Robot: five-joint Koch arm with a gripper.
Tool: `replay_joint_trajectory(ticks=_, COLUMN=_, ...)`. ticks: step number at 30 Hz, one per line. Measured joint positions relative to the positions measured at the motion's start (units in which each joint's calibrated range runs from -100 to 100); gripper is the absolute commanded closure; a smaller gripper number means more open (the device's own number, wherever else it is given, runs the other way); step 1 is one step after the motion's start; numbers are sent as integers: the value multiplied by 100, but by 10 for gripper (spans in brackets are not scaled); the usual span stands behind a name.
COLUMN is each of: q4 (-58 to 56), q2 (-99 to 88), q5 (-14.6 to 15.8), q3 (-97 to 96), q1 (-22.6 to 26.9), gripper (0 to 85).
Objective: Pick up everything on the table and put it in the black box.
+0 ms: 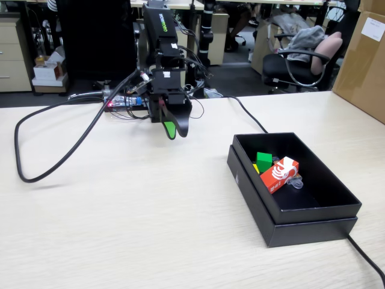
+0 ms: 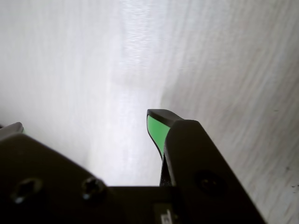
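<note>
Light wood-grain counter [image 1: 120, 217], arm at the far side near its middle in the fixed view. Gripper [image 1: 174, 129] hangs tip-down just above the counter, empty, well apart from the black box [image 1: 313, 211]. Fixed view shows the green-faced finger [image 1: 171, 129] with a dark one close beside it; whether they meet at the tips is not clear. Wrist view: gripper [image 2: 84, 119], green-faced finger [image 2: 156, 130] stands at centre right and only a grey corner of the other finger [image 2: 11, 128] shows at the left edge, with bare pale counter [image 2: 93, 70] between them, so the jaws read as spread apart with nothing between. Black box sits at the right of the fixed view, shallow, nested in its lid, one long side toward the arm. Inside it, toward the far-left corner: green cube [image 1: 264, 160], a sliver of yellow cube [image 1: 255, 168] just beside it on the left and partly hidden, and the red packet [image 1: 279, 174] with white print lying tilted against the green cube. A small clear-wrapped item [image 1: 295, 182] touches the packet's right end; too small to identify. A thick black cable [image 1: 54, 132] loops over the counter at left; another cable [image 1: 368, 257] runs off past the box at lower right. Brown carton [image 1: 364, 66] at the far right edge.
</note>
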Motion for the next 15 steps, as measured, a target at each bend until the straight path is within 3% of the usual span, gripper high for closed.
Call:
replay_joint_trajectory(ticks=4, q4=863, q2=-621, q5=-59, q3=-1142, q1=-44, gripper=352)
replay_joint_trajectory(ticks=15, q4=2188, q2=-887, q5=-166, q3=-2064, q1=-78, gripper=362)
